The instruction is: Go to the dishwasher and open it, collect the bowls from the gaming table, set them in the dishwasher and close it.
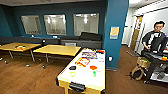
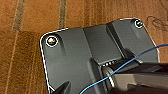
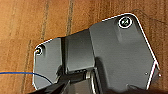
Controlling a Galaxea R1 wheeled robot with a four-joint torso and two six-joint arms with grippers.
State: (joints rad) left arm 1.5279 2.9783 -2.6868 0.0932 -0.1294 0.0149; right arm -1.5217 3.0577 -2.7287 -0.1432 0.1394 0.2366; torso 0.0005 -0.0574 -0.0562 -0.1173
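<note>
The gaming table [image 1: 100, 81], with a glossy white top, yellow sides and a black slot [image 1: 77, 86] at its near end, stands just ahead in the head view. On its top lie small bowl-like things: a dark one [image 1: 72, 67], a pale green one [image 1: 72, 74] and an orange one [image 1: 93, 67]. A green cup [image 1: 94, 73] and colourful packets [image 1: 82, 61] lie among them. The dishwasher is out of view. Both wrist views look down on the robot's own dark plate over the brown wood floor [image 2: 27, 22].
Two yellow tables [image 1: 57, 50] [image 1: 18, 46] stand to the left, with a dark sofa [image 1: 81, 40] behind them. A blue pillar [image 1: 116, 32] rises right of the gaming table. A person [image 1: 155, 37] at a control rig stands at far right, a bag [image 1: 138, 70] on the floor beside.
</note>
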